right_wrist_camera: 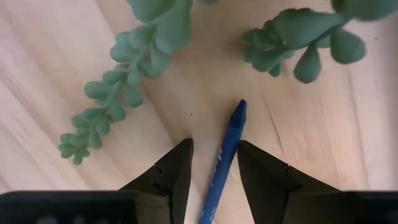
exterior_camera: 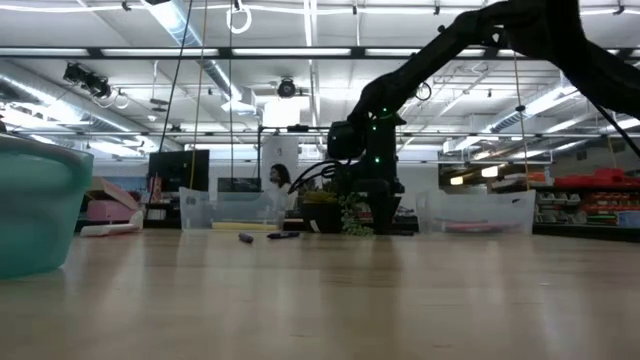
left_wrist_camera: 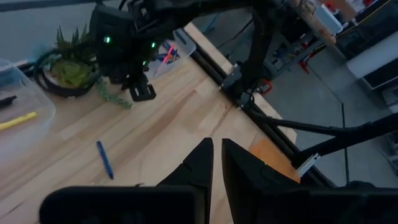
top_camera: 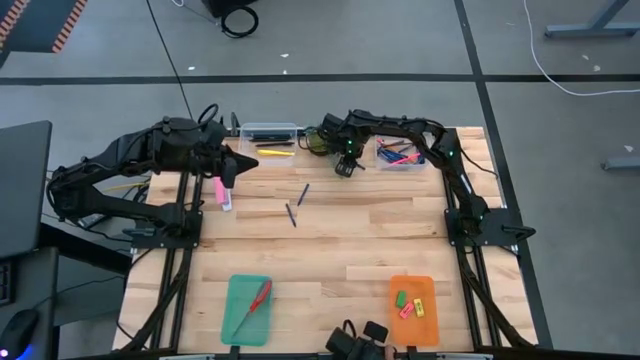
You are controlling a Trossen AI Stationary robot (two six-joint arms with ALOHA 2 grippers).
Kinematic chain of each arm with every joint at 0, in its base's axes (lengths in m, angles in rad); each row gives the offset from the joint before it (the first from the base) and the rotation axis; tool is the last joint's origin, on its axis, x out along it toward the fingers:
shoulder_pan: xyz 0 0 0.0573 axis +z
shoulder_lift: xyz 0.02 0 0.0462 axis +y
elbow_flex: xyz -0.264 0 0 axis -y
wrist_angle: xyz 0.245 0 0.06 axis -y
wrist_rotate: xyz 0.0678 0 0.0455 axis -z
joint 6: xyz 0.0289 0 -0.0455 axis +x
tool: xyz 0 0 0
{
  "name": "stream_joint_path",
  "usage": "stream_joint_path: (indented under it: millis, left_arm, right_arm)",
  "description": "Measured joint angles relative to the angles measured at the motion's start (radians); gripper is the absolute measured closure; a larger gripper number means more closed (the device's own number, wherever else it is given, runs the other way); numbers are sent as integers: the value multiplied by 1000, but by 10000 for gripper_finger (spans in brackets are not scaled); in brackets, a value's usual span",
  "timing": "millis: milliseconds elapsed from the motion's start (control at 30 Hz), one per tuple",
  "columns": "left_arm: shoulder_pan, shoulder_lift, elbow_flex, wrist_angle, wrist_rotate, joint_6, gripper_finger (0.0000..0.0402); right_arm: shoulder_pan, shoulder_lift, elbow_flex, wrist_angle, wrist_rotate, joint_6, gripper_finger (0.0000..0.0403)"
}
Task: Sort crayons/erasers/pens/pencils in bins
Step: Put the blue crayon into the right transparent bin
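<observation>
Step in hand, as judged: picking up 1 slim blue stick pen (right_wrist_camera: 225, 155) lying flat on the pale wooden table (top_camera: 340, 250), just beside the trailing green potted plant (right_wrist_camera: 118, 93).

Right gripper (right_wrist_camera: 214, 171) hovers over it with dark fingers apart, straddling the pen's lower half. Better to descend straight, keep the pen centred between the fingers, and close across its narrow width without snagging the leaves.

Long axis runs away from the wrist, pointed tip toward the plant, slightly slanted.

Left gripper (left_wrist_camera: 216, 163) waits raised above the table's left side, fingers nearly together, holding nothing visible.
</observation>
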Motion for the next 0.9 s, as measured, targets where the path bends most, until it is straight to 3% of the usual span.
stream_joint_path:
  millis: [200,467,633,733,900]
  left_arm:
    - [6,0,0,59,-22,8,371]
    - [18,0,0,77,-23,8,372]
    - [18,0,0,76,-23,8,377]
    - [18,-1,0,76,-2,10,378]
    - [17,-2,0,76,45,14,372]
  right_arm:
    - [9,3,0,-3,3,-8,290]
    - [16,1,-1,0,-5,-106,385]
    - [14,-13,-2,-2,-28,-125,387]
    - [15,-53,-15,-36,-104,-108,390]
    - [13,-231,-5,-32,-155,-64,400]
